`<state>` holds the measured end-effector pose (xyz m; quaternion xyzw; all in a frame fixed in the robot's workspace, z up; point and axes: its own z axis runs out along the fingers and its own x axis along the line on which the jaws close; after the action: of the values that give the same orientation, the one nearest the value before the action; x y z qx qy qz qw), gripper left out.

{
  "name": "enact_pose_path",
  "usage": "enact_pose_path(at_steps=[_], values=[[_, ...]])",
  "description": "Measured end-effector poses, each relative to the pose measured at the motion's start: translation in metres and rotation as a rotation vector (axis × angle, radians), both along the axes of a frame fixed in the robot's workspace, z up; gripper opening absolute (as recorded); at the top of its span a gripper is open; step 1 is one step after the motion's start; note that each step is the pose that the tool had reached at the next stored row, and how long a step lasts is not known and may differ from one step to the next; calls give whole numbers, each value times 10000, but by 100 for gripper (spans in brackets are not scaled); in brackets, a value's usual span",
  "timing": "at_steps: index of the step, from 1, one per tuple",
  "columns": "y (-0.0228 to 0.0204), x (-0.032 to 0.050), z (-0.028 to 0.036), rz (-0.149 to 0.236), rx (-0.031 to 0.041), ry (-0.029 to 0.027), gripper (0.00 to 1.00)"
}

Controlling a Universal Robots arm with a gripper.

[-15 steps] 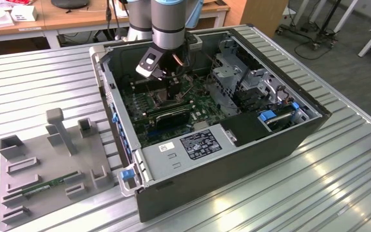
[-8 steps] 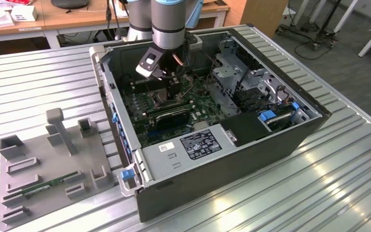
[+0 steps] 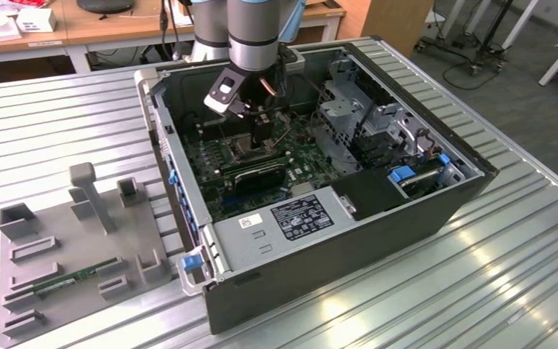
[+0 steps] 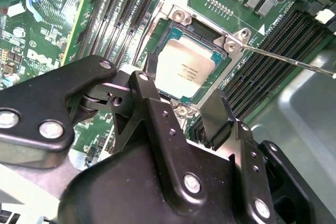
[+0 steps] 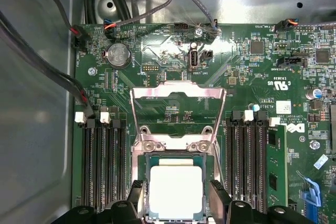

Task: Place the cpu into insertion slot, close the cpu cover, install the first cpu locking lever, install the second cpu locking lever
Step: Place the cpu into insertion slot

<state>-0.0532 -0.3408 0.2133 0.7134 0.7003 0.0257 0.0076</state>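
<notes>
The hand (image 5: 176,186) is open, with one finger on each side of the cpu (image 4: 185,69). The cpu lies flat in the insertion slot (image 4: 203,31), directly under the hand. The fingers seem just apart from its edges, but I cannot be sure. Beyond the slot, the cpu cover (image 5: 178,93) is folded back over the motherboard (image 5: 252,77), hinged at the slot's far edge.

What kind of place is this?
Probably a robotics lab: an open black computer tower lies on a ribbed silver metal table, a grey robot arm reaches in, and wooden desks stand nearby.
</notes>
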Motion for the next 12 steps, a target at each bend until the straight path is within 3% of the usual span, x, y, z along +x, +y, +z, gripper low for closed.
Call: enact_pose_path(at_steps=[8, 10, 12], values=[[0, 0, 3, 1, -3, 2, 59], [0, 0, 4, 1, -2, 1, 46], [-1, 0, 4, 1, -3, 2, 41]])
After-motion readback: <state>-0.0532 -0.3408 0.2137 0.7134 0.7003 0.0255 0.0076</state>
